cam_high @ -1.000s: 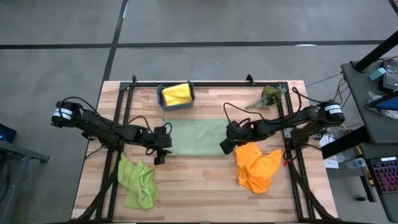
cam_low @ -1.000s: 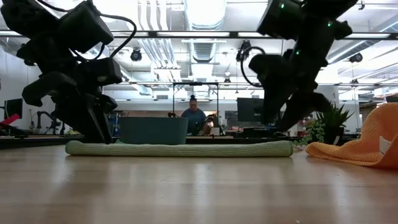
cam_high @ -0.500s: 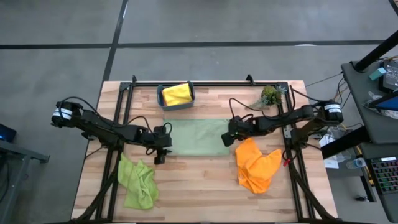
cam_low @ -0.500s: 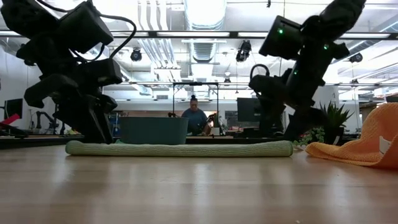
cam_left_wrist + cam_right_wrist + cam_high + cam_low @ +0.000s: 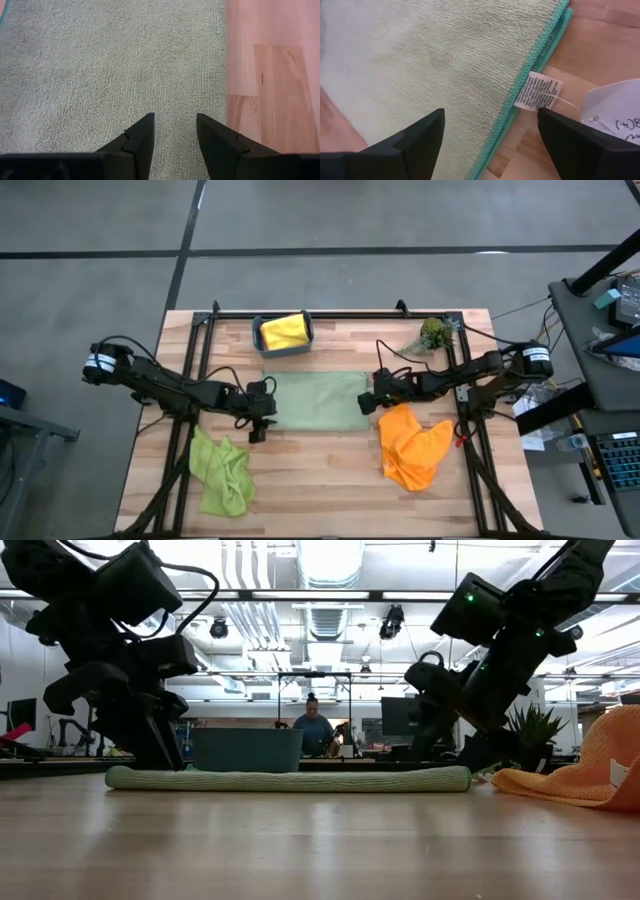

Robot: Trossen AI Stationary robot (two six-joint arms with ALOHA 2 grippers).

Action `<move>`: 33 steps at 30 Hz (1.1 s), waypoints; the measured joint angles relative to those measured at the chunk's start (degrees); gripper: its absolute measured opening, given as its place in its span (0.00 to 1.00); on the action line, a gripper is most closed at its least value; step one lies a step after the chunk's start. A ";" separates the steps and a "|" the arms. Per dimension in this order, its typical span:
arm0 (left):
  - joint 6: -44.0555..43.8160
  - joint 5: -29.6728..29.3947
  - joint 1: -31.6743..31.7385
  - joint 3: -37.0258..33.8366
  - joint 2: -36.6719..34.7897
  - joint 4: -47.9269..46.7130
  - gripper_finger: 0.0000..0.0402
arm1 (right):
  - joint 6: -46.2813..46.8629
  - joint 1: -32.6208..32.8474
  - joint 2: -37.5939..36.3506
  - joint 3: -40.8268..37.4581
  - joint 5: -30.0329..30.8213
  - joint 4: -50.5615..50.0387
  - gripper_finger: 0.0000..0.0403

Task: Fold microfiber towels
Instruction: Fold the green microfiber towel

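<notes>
- The pale sage green towel (image 5: 318,401) lies folded flat in the middle of the table (image 5: 330,480), teal hem and a white tag (image 5: 537,91) at its right edge.
- The left gripper (image 5: 262,416) sits at the towel's left edge, fingers (image 5: 137,140) partly apart over the cloth, pinching nothing visible.
- The right gripper (image 5: 372,402) hangs just over the towel's right edge, jaws spread wide and empty.
- The orange towel (image 5: 412,445) is crumpled toward the right edge, the lime green towel (image 5: 222,470) near the front-left corner.
- The yellow towel (image 5: 285,331) fills the teal bin (image 5: 262,346) at the back edge.
</notes>
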 joint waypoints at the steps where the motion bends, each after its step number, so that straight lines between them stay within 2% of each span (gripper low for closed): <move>1: 0.00 0.00 0.00 0.00 0.00 0.02 0.33 | 0.00 0.00 0.00 0.00 -0.02 0.00 0.77; 6: 0.00 0.00 0.00 0.00 0.00 0.07 0.33 | 0.09 0.02 2.07 0.04 -0.08 2.77 0.76; 12: 0.87 0.01 -0.01 0.00 0.00 0.45 0.33 | -0.69 0.00 8.13 0.56 -4.06 14.58 0.76; 17: 0.92 0.01 0.00 0.00 0.00 0.45 0.33 | -1.01 0.00 8.36 1.11 -4.29 15.31 0.71; 21: 0.95 0.01 0.00 0.00 0.00 0.44 0.33 | -0.98 0.00 7.55 1.01 -4.57 14.70 0.59; 28: 1.08 0.02 0.00 0.00 -0.76 0.11 0.33 | -1.54 0.02 5.71 0.92 -4.84 11.84 0.30; 33: 1.44 0.02 0.00 0.67 -4.26 -5.69 0.33 | -2.37 0.02 2.57 0.90 -4.52 6.83 0.15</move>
